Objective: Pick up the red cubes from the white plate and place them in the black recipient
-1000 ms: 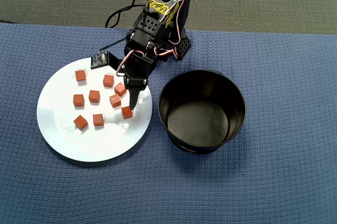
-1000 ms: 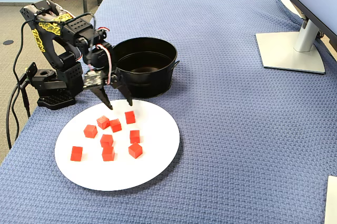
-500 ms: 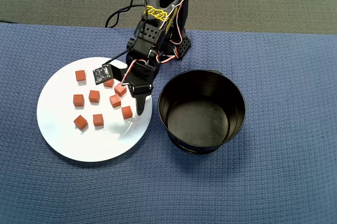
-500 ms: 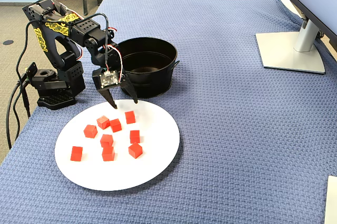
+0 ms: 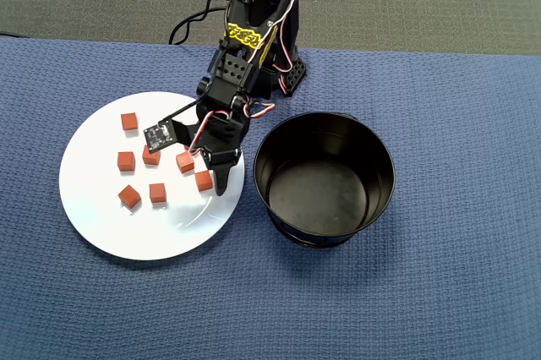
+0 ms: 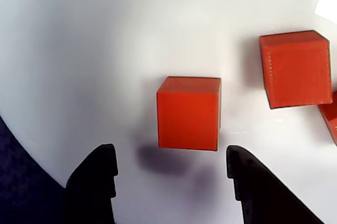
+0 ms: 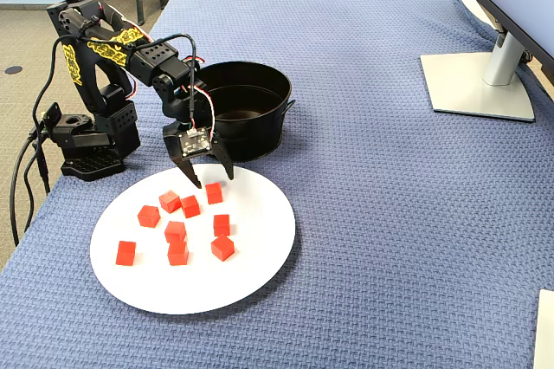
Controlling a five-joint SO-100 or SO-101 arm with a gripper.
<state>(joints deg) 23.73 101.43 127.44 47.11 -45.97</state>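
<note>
Several small orange-red cubes lie loose on the white plate (image 5: 101, 208). The plate also shows in the fixed view (image 7: 199, 287). My gripper (image 7: 213, 178) is open and empty, low over the plate's edge nearest the black recipient (image 7: 260, 139). In the wrist view the gripper (image 6: 171, 158) has its jaws spread. One red cube (image 6: 188, 112) lies just ahead of the gap, touching neither jaw. This looks like the cube (image 5: 203, 180) beside the gripper (image 5: 213, 184) in the overhead view. A second cube (image 6: 295, 69) lies to the right. The black recipient (image 5: 380, 157) looks empty.
The arm's base (image 7: 86, 148) and its cables stand at the blue cloth's edge behind the plate. A monitor stand (image 7: 476, 83) is far right in the fixed view. The recipient's wall stands close beside the plate's rim.
</note>
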